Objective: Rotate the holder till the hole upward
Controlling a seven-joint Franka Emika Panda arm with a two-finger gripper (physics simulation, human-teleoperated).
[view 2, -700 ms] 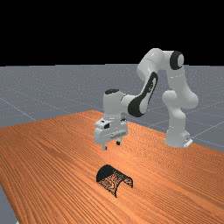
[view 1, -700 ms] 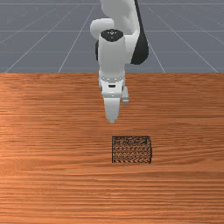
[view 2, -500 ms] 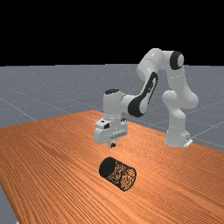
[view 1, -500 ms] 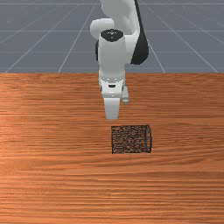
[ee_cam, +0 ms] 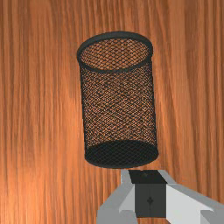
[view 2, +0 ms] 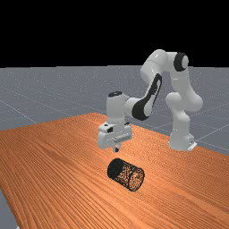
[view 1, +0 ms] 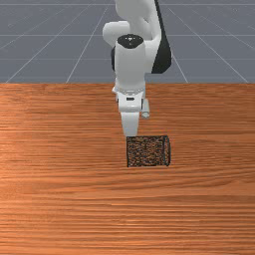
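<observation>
Lying on its side, the holder (view 1: 148, 151) is found just below and right of centre in the front view, and at lower centre in the far view; the gripper (view 2: 116, 150) is positioned above the base end, near the middle of the far view. The base (ee_cam: 121, 154) is directed to the front view's left, the rim (ee_cam: 118, 34) to its right; the upward position of the hole (ee_cam: 116, 54) has not been reached.

Several faults are to be expected from here; if the curved wall is pushed off-centre, the holder may be rolled across the table (view 1: 60, 204); if the base end is pressed sideways, it may be slid along without being tipped; if the base end is raised instead of the rim end, the hole may be turned downward. Descent with the tips together could cause the mesh to be struck, and no grip would be gained.

The fingers (ee_cam: 186, 201) are closed together, with no opening seen at the tips; nothing is clamped; the base is approached closely in the wrist view, but no contact is shown.
</observation>
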